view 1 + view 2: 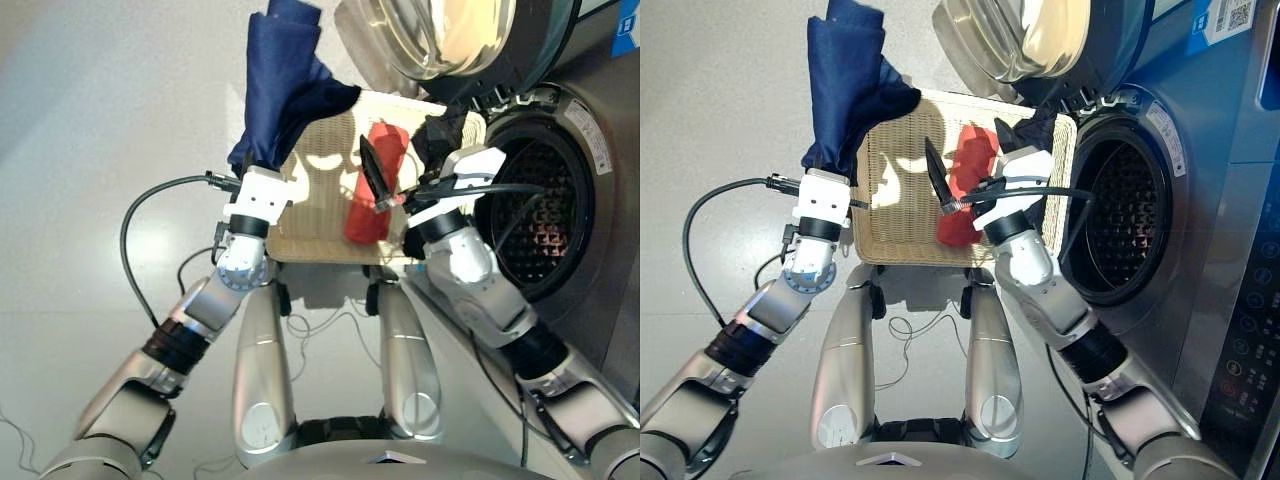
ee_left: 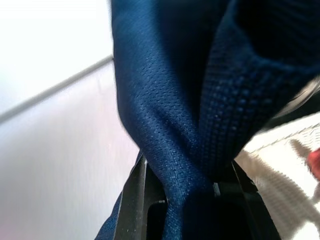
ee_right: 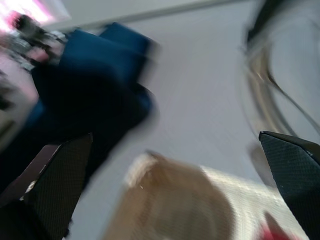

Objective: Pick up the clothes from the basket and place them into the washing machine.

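Here the left pincer (image 2: 187, 200) is clamped on the navy cloth (image 1: 285, 80), holding it lifted over the basket's (image 1: 315, 225) left edge. The right pincer (image 3: 175, 200) is spread apart, empty, above the coral-red cloth (image 1: 375, 195) lying in the basket, beside the washing machine's (image 1: 535, 210) open drum.

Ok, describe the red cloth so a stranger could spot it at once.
Start at the washing machine with its open round drum. Beside it lies the cream wicker basket. The red cloth lies in the basket on the side toward the drum, the only bright coral piece; the navy cloth hangs from the left gripper.
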